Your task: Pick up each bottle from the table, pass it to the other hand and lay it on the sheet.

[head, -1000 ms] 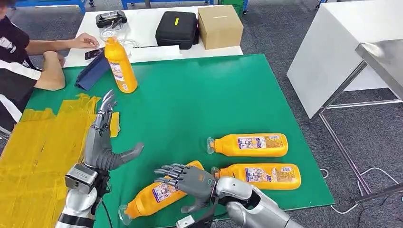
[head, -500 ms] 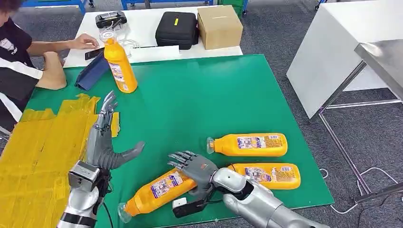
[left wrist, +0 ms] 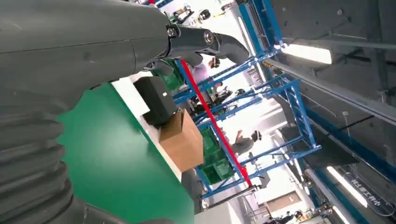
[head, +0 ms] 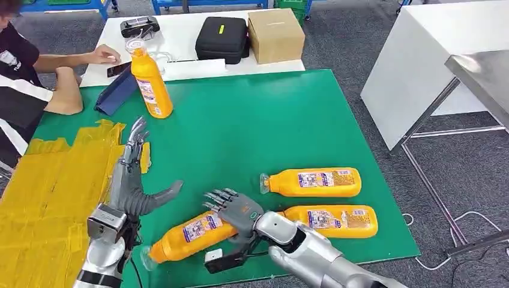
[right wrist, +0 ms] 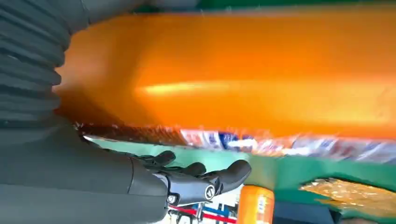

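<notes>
Since a second ago the right hand [head: 231, 208] has slid farther left over the near bottle [head: 186, 235], and that bottle has shifted left with it, neck now slightly farther from the mat's [head: 252, 120] front edge. Fingers [head: 216, 198] lie spread across the bottle's lower body, thumb under; whether it truly grips or only rests, cannot tell. Right wrist view: orange body close against the palm [right wrist: 93, 172]. Bottle lies tilted on the mat, cap toward the left arm. Left hand [head: 129, 180] unmoved, open, fingers straight, thumb out, empty, at the sheet's [head: 54, 192] right edge. Two more bottles [head: 312, 182] [head: 330, 221] lie flat, right of the near bottle. A fourth [head: 150, 84] stands upright at the mat's far left. Person's hand [head: 105, 54] rests on the white table [head: 180, 60] beyond.
</notes>
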Controlling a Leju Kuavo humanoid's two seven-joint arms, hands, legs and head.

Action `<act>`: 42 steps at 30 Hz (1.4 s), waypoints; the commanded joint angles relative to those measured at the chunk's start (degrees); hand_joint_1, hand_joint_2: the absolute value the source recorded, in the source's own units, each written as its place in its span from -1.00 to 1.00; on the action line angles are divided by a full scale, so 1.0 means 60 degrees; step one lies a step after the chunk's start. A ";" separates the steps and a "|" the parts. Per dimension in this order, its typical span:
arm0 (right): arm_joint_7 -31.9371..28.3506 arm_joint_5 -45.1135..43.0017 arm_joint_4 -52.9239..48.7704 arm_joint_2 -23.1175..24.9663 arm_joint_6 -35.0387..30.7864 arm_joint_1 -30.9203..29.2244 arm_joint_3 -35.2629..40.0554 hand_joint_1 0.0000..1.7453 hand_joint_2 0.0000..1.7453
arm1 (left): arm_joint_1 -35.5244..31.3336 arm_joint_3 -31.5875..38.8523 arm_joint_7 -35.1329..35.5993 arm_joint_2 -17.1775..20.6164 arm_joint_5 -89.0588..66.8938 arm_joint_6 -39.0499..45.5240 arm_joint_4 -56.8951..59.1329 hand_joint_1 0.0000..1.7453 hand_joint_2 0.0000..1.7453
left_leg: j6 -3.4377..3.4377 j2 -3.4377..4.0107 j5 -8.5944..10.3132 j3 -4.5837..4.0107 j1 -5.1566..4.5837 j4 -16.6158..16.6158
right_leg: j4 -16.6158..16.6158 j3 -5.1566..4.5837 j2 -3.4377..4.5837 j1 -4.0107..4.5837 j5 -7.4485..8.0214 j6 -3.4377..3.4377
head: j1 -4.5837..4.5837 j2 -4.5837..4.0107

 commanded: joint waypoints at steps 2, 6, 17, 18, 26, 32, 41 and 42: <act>-0.0114 -0.0027 0.1120 0.0219 0.0012 0.0037 0.0254 0.96 1.00 | -0.0169 0.0019 0.0055 -0.0039 0.0056 0.0013 0.0466 -1.00 1.00 | -0.0004 -0.0026 -0.0004 0.0028 0.0007 -0.0007 | -0.0012 0.0037 -0.0016 0.0007 -0.0005 -0.0010 | -0.0004 0.0000; -0.0412 -0.0349 0.0995 0.0169 -0.0160 0.0151 0.0006 0.78 1.00 | -0.0200 -0.0005 0.0057 -0.0052 0.0089 0.0002 0.0467 -1.00 1.00 | -0.0007 -0.0050 -0.0011 0.0046 0.0014 -0.0008 | -0.0015 0.0062 -0.0035 0.0011 -0.0014 -0.0017 | 0.0000 0.0000; 0.0096 -0.0298 -0.1287 -0.0209 -0.2002 0.1554 -0.2711 1.00 1.00 | 0.0161 0.0011 0.0225 0.0000 0.0046 0.0000 -0.0217 -1.00 1.00 | -0.0001 -0.0056 -0.0008 0.0012 0.0005 0.0001 | -0.0004 0.0039 -0.0042 0.0001 -0.0019 -0.0004 | -0.0004 0.0000; 0.0140 -0.0349 -0.1560 -0.0243 -0.2169 0.1696 -0.3033 1.00 1.00 | 0.0246 0.0027 0.0248 0.0015 0.0032 0.0003 -0.0289 -1.00 1.00 | -0.0002 -0.0063 -0.0017 0.0020 0.0009 0.0006 | -0.0003 0.0050 -0.0045 0.0005 -0.0027 -0.0007 | -0.0004 0.0000; -0.0480 -0.1439 -0.3210 0.0478 -0.3487 0.2906 -0.5318 1.00 1.00 | 0.0684 0.0089 0.0338 0.0039 -0.0065 0.0092 -0.0655 -1.00 1.00 | -0.0005 -0.0083 -0.0028 -0.0023 0.0004 0.0006 | 0.0004 0.0014 -0.0041 0.0004 -0.0034 -0.0008 | -0.0004 0.0000; -0.0625 -0.1414 -0.3604 0.0739 -0.4008 0.3170 -0.5850 1.00 1.00 | 0.0707 0.0083 0.0344 0.0032 -0.0072 0.0120 -0.0665 -1.00 1.00 | -0.0007 -0.0090 -0.0038 -0.0024 0.0007 0.0018 | 0.0013 0.0016 -0.0047 0.0008 -0.0043 -0.0012 | -0.0004 0.0000; -0.0882 -0.1570 -0.3681 0.1043 -0.4674 0.3371 -0.6384 1.00 1.00 | 0.0666 0.0109 0.0420 -0.0027 -0.0068 0.0180 -0.0594 -1.00 1.00 | -0.0002 -0.0083 -0.0023 -0.0038 0.0004 0.0007 | 0.0002 -0.0002 -0.0043 0.0004 -0.0029 -0.0007 | -0.0004 0.0000; -0.0926 -0.1669 -0.3735 0.1082 -0.4746 0.3409 -0.6450 1.00 1.00 | 0.0675 0.0123 0.0441 -0.0043 -0.0058 0.0202 -0.0590 -1.00 1.00 | -0.0004 -0.0086 -0.0029 -0.0029 0.0006 0.0009 | 0.0005 0.0008 -0.0045 0.0005 -0.0035 -0.0010 | -0.0004 0.0000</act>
